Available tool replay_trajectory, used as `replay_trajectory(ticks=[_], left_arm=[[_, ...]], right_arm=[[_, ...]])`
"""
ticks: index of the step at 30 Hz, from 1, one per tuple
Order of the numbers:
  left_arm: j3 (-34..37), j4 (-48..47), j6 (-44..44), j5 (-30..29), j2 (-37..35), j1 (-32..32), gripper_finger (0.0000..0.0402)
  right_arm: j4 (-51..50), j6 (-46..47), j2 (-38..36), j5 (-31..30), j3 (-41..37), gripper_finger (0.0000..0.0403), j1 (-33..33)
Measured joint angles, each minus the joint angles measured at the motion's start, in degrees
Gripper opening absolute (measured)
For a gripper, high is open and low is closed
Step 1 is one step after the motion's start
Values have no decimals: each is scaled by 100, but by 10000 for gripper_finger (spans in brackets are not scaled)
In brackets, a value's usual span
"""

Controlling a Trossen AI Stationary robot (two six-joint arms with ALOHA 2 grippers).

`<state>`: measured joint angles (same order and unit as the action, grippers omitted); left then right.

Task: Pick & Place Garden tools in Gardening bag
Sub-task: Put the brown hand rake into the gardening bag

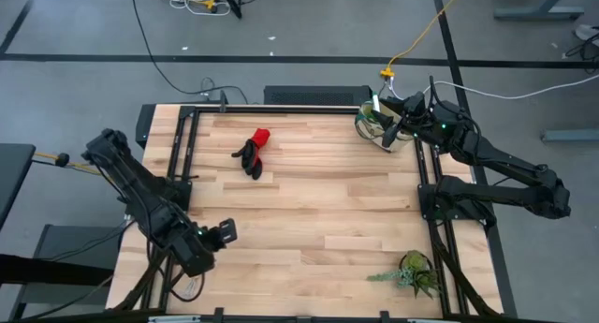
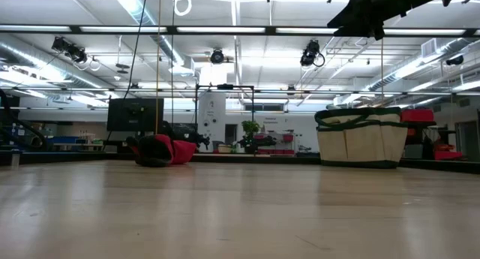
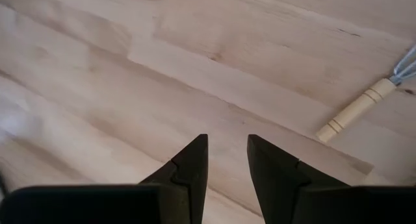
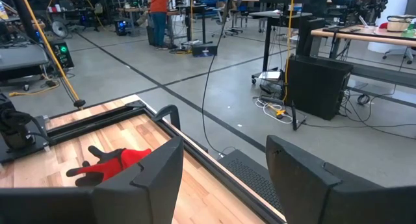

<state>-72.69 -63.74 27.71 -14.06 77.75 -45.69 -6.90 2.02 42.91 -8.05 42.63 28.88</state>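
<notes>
The red-and-black gloves (image 1: 254,153) lie in a heap on the table's far left part, also seen in the low view (image 2: 160,150) and the right wrist view (image 4: 109,163). The beige gardening bag with green trim (image 2: 361,136) stands upright at the far right corner (image 1: 368,126). A cream wooden handle with metal tines (image 3: 359,108) lies flat on the wood, ahead of my left gripper (image 3: 227,141). That gripper hovers near the table's near left edge (image 1: 227,231), narrowly open and empty. My right gripper (image 4: 224,146) stands partly open and empty, level, high above the bag (image 1: 398,117).
A leafy green plant (image 1: 413,272) lies at the near right corner. Black metal rails (image 1: 426,173) frame the table's sides and far edge. Bare wood stretches across the table's middle between gloves, bag and plant.
</notes>
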Motion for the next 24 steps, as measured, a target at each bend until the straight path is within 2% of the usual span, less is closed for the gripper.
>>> replay_trajectory(ticks=[7, 12, 24], left_arm=[[1, 4, 452, 480, 363, -186, 115], [1, 111, 790, 492, 642, -267, 115], [1, 135, 848, 474, 1178, -581, 115]], right_arm=[[4, 0, -2, -2, 0, 222, 0], [4, 0, -2, 0, 0, 222, -1], [4, 0, -2, -2, 0, 222, -1]])
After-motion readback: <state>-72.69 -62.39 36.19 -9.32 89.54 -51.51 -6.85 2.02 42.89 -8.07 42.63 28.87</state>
